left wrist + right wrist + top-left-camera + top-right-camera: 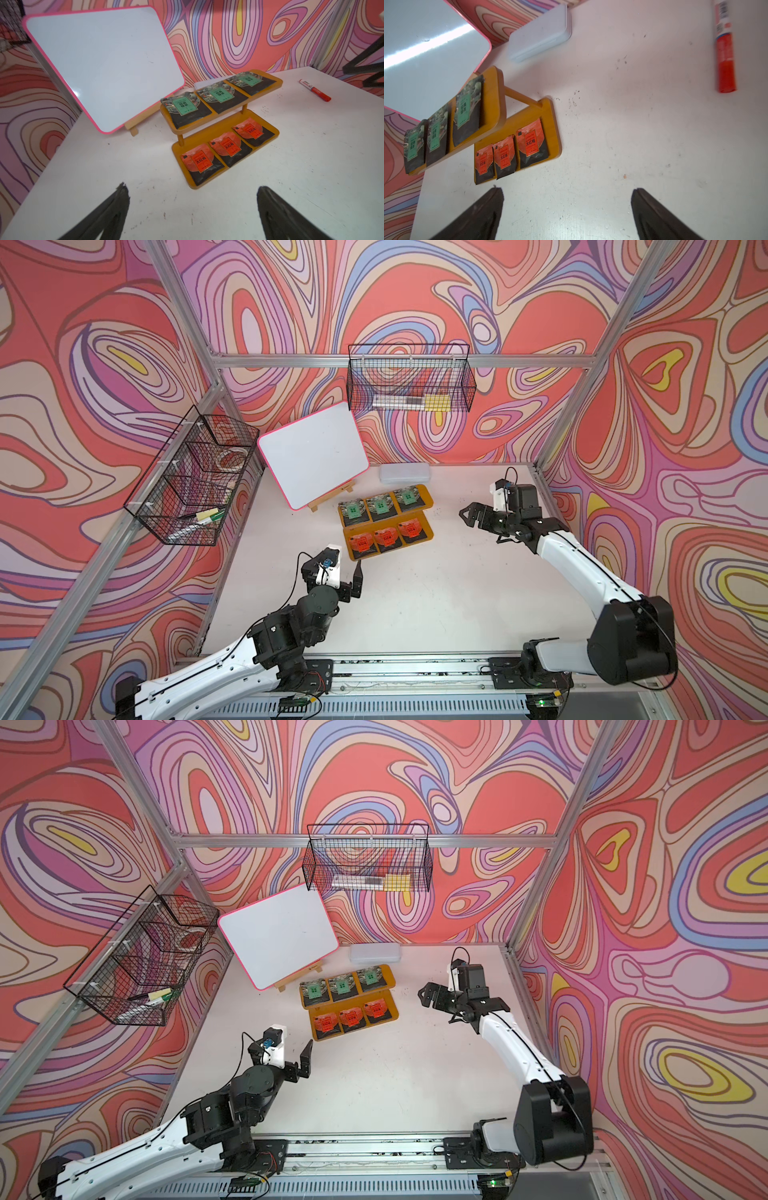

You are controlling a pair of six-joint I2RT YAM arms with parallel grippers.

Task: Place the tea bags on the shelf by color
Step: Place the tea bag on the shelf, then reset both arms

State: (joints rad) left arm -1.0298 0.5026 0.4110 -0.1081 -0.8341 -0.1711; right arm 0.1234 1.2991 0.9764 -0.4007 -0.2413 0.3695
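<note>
Sitting behind the shelf (427,494): whiteboard (312,456) and pale case (404,473).

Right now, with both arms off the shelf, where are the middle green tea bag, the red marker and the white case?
middle green tea bag (220,96): left wrist view, on its green label.
red marker (315,90): left wrist view, middle of the barrel.
white case (404,473): in a top view, centre of its lid.
</note>
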